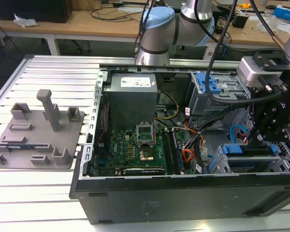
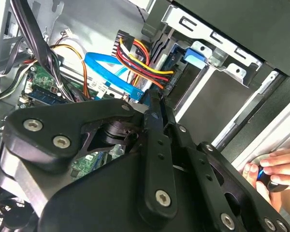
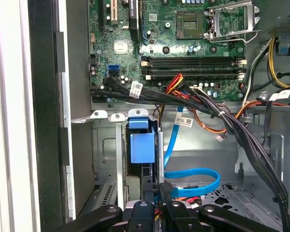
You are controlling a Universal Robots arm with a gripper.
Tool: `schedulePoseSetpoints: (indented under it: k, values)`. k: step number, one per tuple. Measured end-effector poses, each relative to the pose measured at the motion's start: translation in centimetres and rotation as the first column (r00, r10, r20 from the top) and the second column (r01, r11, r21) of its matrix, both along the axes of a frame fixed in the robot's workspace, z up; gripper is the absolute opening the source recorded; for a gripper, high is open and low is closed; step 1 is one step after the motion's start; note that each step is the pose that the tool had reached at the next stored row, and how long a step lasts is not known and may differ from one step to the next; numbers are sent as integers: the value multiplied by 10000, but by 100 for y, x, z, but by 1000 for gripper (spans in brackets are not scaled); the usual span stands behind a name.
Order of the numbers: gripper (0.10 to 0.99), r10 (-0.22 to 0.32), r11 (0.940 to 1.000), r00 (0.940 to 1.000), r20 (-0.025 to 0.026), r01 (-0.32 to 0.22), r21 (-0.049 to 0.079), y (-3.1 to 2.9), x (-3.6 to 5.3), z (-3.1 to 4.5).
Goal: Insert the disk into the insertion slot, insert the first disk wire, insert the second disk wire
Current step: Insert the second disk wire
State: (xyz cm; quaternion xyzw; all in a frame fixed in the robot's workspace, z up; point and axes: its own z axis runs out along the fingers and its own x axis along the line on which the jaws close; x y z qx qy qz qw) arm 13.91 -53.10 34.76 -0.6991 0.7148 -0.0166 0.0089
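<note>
Open computer case (image 1: 183, 193) lies on its side on the slatted bench (image 1: 48, 188), motherboard (image 1: 135, 150) facing up. The arm (image 1: 183, 19) reaches in from the far side and the gripper (image 1: 273, 121) hangs low over the corner of the case at the exterior view's right, just above the drive cage. The disk (image 1: 249, 151) sits in the slot (image 1: 280, 164) there: its blue carrier edge shows along the top of the perforated grey cage, with the drive body mostly hidden inside. In the first wrist view the blue carrier tab (image 3: 142, 147) stands just beyond the gripper (image 3: 157, 203), whose black fingers (image 3: 165, 189) appear drawn close together around a small dark part beside a blue cable (image 3: 193, 181); what that part is cannot be made out, so the state of the jaws cannot be told with confidence. In the second wrist view the gripper body (image 2: 135, 159) blocks most of the scene; beyond it are a bundle of red, yellow and black wires (image 2: 142, 60) ending in a dark plug, and a flat blue cable (image 2: 111, 72) running toward the drive. At the edge of that view a person's hand (image 2: 273, 166) rests outside the case wall, partly cut off, fingers on a small dark object. A grey fixture block (image 1: 38, 130) sits on the bench well apart from the case, at the exterior view's left.
</note>
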Motion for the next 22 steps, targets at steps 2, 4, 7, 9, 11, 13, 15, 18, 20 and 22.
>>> schedulePoseSetpoints:
  k: [2, 4, 7, 9, 11, 13, 15, 18, 20, 22]
  values:
    - [161, 0, 10000, 10000, -4, 0, 2, -5, 3, -4]
    - [161, 0, 10000, 10000, -8, 0, -2, -6, 8, -9]
    - [161, -1, 10000, 10000, -20, 1, 1, -8, 12, -14]
    - [161, 0, 10000, 10000, -32, 0, 1, -11, 14, -17]
    - [161, -1, 10000, 10000, -46, 1, 0, -18, 15, -20]
    - [161, -1, 10000, 10000, -51, 1, 0, -22, 15, -23]
    - [161, 1, 10000, 10000, -52, -1, -2, -23, 19, -29]
    - [161, -1, 10000, 10000, -52, 1, 0, -23, 19, -46]
    - [161, 0, 10000, 10000, -52, 0, -1, -24, 19, -64]
    - [161, 0, 10000, 10000, -52, 0, -20, -33, 19, -108]
